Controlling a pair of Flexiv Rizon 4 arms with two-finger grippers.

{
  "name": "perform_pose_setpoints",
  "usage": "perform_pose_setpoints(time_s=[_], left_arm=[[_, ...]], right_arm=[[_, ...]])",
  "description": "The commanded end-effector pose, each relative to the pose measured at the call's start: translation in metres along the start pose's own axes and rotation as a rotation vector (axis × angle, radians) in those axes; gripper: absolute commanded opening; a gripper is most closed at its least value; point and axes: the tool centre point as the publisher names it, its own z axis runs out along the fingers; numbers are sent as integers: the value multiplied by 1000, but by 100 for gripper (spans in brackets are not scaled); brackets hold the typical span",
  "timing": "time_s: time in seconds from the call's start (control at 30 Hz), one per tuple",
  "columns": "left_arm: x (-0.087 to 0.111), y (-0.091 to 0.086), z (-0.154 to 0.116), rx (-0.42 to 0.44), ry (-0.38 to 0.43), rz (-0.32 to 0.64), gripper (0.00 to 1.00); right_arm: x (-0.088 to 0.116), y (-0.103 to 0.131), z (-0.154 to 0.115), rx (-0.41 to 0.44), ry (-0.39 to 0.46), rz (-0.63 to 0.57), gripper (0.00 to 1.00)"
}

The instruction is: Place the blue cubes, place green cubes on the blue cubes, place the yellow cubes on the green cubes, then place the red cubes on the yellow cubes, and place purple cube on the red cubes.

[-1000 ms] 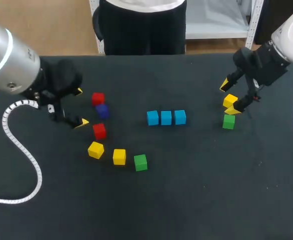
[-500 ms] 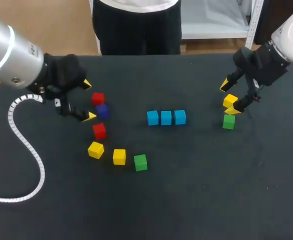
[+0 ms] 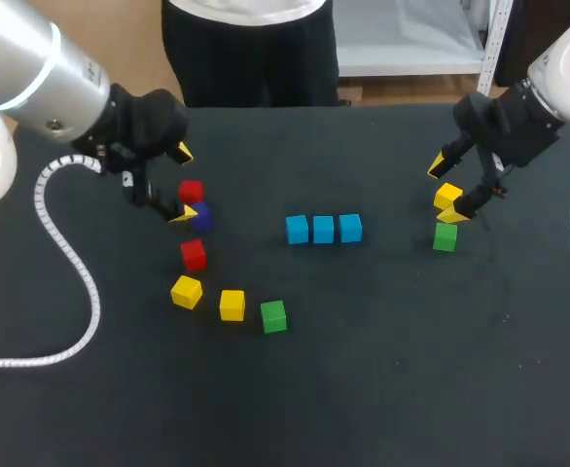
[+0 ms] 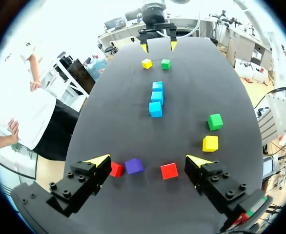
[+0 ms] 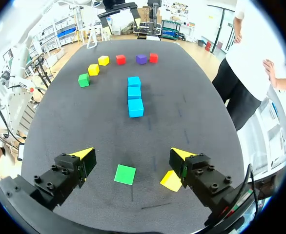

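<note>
Worktop [image 3: 382, 389]: dark, matte, carrying every cube listed below

Blue cubes [image 3: 323, 230]: three, in a close straight row at the middle of the worktop, side by side; nothing stacked on them

Green cubes: two, well apart. One [image 3: 445, 236] on the right side, under the right tool; the other [image 3: 273, 316] at the end of the left-hand group, nearest the middle

Yellow cubes: three. One [image 3: 447, 196] just beside the right-hand green cube, on the far side of it; a pair [image 3: 186, 291] [image 3: 231, 305] lying in a line with the left-hand green cube

Red cubes: two [image 3: 191, 192] [image 3: 194, 255], on the left side, one on either side of the purple cube

Purple cube [image 3: 200, 216]: single, between the two red cubes, just beside the farther one

Left tool [image 4: 149, 161]: fingers spread wide, nothing gripped; hangs above the red and purple cubes. In its wrist view the purple cube and one red cube lie between the fingers, the other red cube just at one fingertip

Right tool [image 5: 132, 154]: fingers spread wide, nothing gripped; hangs above the right-hand pair. In its wrist view the green cube lies between the fingers, the yellow cube close by one fingertip
</note>
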Motion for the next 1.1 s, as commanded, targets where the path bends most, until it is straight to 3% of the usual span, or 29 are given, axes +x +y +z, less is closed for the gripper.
perform_pose_setpoints(time_s=[0.03, 0.27, 0.97, 1.1], left_arm=[[-6, 9, 5, 26, 35, -14, 100], [-3, 11, 9, 52, 70, -33, 100], [-3, 11, 9, 52, 70, -33, 100], [-3, 11, 9, 52, 70, -33, 100]], right_arm=[[0, 0, 0, 1, 0, 0, 100], [0, 0, 0, 1, 0, 0, 100], [0, 0, 0, 1, 0, 0, 100], [-18, -5, 5, -12, 12, -34, 100]])
